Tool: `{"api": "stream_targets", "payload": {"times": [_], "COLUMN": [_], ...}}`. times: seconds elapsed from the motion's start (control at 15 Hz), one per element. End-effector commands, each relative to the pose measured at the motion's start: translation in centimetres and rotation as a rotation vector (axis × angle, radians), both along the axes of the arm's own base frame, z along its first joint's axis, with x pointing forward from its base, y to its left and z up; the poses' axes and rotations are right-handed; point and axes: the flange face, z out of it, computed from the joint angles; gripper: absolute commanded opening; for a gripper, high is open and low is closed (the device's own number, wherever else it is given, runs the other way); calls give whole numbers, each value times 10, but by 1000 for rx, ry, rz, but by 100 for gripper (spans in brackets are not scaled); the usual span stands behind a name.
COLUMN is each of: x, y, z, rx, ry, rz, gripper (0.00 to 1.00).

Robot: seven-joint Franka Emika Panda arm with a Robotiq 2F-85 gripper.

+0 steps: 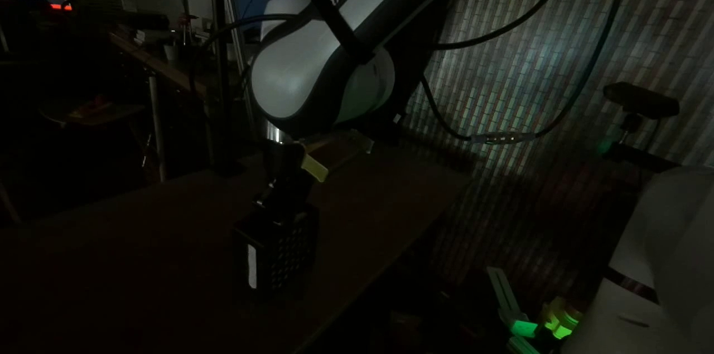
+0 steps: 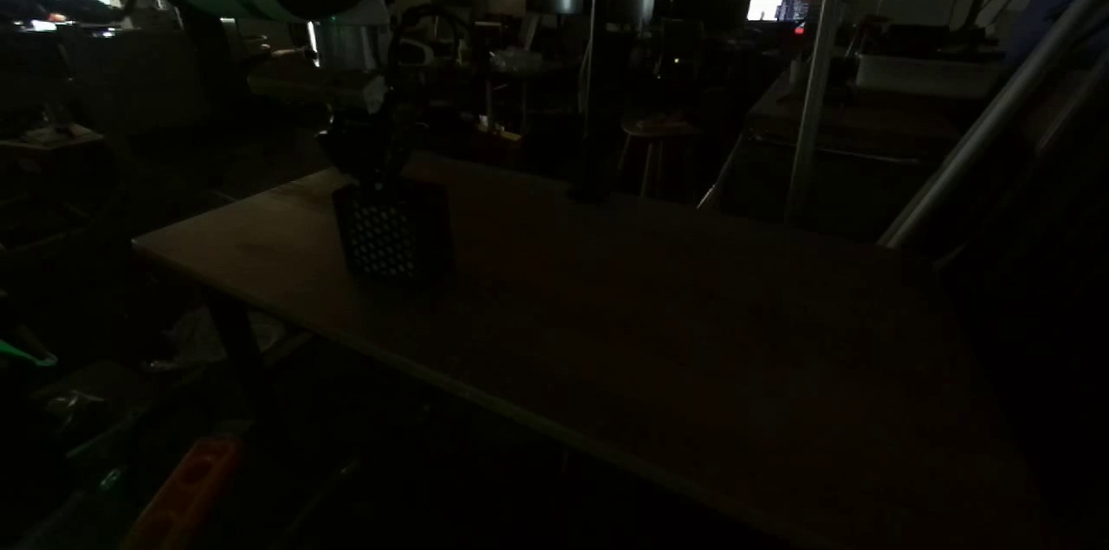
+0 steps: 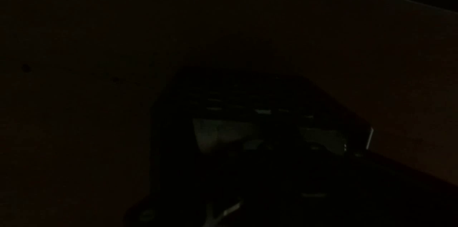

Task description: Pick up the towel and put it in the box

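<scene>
The scene is very dark. A black box [image 1: 281, 251] with rows of holes and a white strip on one side stands on the table; it shows in both exterior views [image 2: 394, 229] and in the wrist view [image 3: 247, 91]. My gripper [image 1: 277, 214] points down at the box's open top, with its tips at or just inside the rim; it is there too in an exterior view [image 2: 379, 176]. In the wrist view a pale patch [image 3: 222, 132] shows inside the box; I cannot tell if it is the towel. The towel is not clearly visible elsewhere. The finger opening is lost in darkness.
The brown table [image 1: 379, 214] reaches under the box, which stands fairly near one edge; the table [image 2: 693, 342] extends widely beside it. A metal pole [image 2: 819, 74] rises behind the table. A camera on a mount [image 1: 641, 100] and a hanging cable [image 1: 502, 138] are off the table.
</scene>
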Motion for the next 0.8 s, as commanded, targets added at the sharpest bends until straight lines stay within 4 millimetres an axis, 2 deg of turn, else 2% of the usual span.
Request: {"api": "stream_targets", "payload": {"times": [0.0,0.73], "x": [-3,0], "y": [0,-5], "z": [-6,-37], "rx": [27,88], "ry": [-12,-4], "rz": [-31,-75], "gripper": [12,12]}}
